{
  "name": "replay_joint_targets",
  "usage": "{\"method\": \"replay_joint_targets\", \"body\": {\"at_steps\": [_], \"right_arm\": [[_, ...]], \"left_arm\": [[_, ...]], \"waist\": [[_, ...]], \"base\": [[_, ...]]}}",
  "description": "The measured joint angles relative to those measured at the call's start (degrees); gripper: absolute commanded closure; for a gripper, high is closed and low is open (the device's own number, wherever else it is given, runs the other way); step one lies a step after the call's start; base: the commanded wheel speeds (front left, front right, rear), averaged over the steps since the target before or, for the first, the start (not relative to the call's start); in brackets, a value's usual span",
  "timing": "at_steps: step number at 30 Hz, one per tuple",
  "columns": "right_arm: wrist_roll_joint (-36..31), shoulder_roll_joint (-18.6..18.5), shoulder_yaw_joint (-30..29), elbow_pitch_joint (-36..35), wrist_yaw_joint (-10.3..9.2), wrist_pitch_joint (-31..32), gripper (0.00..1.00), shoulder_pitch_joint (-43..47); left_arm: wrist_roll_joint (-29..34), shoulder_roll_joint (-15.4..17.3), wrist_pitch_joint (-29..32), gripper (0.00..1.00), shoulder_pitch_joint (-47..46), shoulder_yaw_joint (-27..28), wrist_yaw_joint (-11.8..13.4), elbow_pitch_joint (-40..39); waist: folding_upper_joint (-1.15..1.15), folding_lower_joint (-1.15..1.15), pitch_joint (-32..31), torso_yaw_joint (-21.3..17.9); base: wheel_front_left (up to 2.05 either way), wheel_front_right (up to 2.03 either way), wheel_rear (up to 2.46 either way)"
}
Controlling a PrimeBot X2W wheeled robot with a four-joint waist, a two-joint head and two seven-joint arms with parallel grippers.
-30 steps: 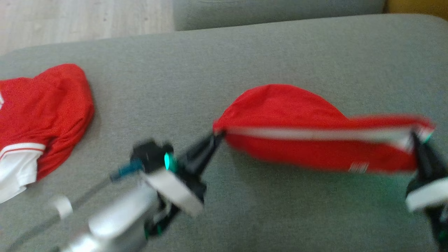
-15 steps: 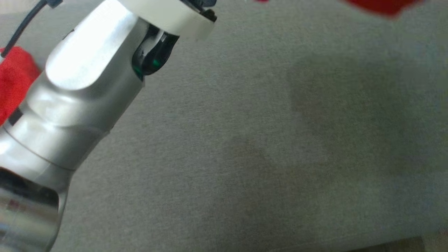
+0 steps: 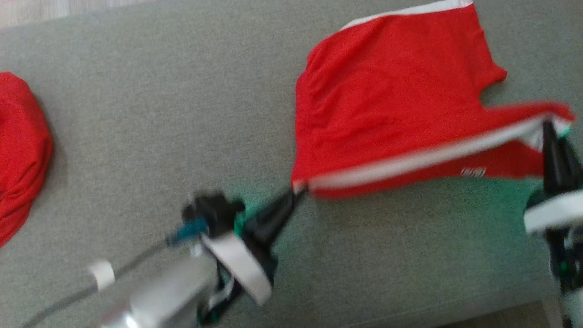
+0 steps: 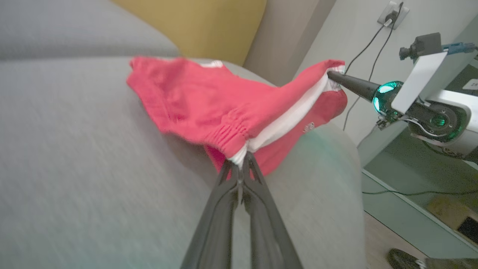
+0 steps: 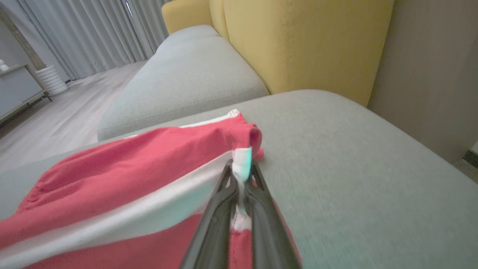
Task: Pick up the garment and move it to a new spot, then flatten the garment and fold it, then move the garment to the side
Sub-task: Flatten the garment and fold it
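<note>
Since a second ago the red garment [image 3: 387, 105] has opened out. Then it was a rounded hump slung between the two arms; now most of its cloth lies spread on the grey cushion [image 3: 159, 114], reaching to the upper right of the head view with a white-trimmed edge at the top of the frame. The head camera has also shifted, so the second red garment [image 3: 18, 155] now sits tight against the left edge.

The left end effector [image 3: 294, 193], just below centre in the head view, has its fingers pressed together on the near-left corner of the garment, where the white band [image 3: 410, 161] ends. In the left wrist view the gathered waistband bunches just above the fingertips.

The right end effector [image 3: 549, 130], at the right edge of the head view, is clamped on the opposite corner. The right wrist view shows white trim pinched between its closed fingers.

The banded edge runs between the two grips, lifted off the cushion, while the rest of the cloth lies on the surface. A yellow backrest [image 5: 298, 41] rises behind the cushion at the top of the right wrist view.
</note>
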Motion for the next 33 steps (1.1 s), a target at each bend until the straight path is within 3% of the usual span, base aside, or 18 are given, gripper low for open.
{"method": "replay_joint_targets", "body": {"at_steps": [6, 10, 13, 18, 25, 33], "right_arm": [[1.1, 1.5, -3.8, -6.9, 0.00, 0.3, 1.00, 13.0], [0.6, 3.8, -7.9, -13.2, 0.00, 1.2, 1.00, 22.0], [-0.1, 5.7, -9.3, -16.5, 0.00, 2.2, 1.00, 23.8], [-2.2, 6.0, -9.2, -16.4, 0.00, 5.2, 1.00, 17.0], [-5.2, 5.5, -9.0, -9.6, 0.00, 6.8, 1.00, 4.9], [-6.8, 5.1, -8.7, 5.0, 0.00, 8.0, 1.00, -10.5]], "left_arm": [[-1.3, 0.8, 0.0, 1.00, 10.9, -1.0, 0.0, -2.6], [-0.7, 2.0, 0.0, 1.00, 13.8, -0.8, 0.0, -6.1], [0.1, 2.2, 0.0, 1.00, 14.0, 1.0, 0.0, -7.2], [-0.2, 0.0, 1.1, 1.00, 8.5, 1.3, 0.0, -5.7], [-2.4, -4.3, 3.1, 1.00, -2.4, 1.0, 0.0, -0.3], [-4.3, -7.8, 3.5, 1.00, -13.4, -2.2, 0.0, 10.7]], "waist": [[0.00, -0.01, -2.0, -0.1], [0.00, -0.01, -2.7, 0.3], [0.00, -0.01, -2.7, 0.6], [0.00, 0.00, -1.6, 1.0], [0.00, 0.01, 1.1, 1.3], [0.00, 0.02, 5.5, 1.8]], "base": [[0.00, 0.00, 0.00], [0.00, 0.00, 0.00], [0.00, 0.00, 0.00], [0.00, 0.00, 0.00], [0.00, 0.00, 0.00], [0.00, 0.00, 0.00]]}}
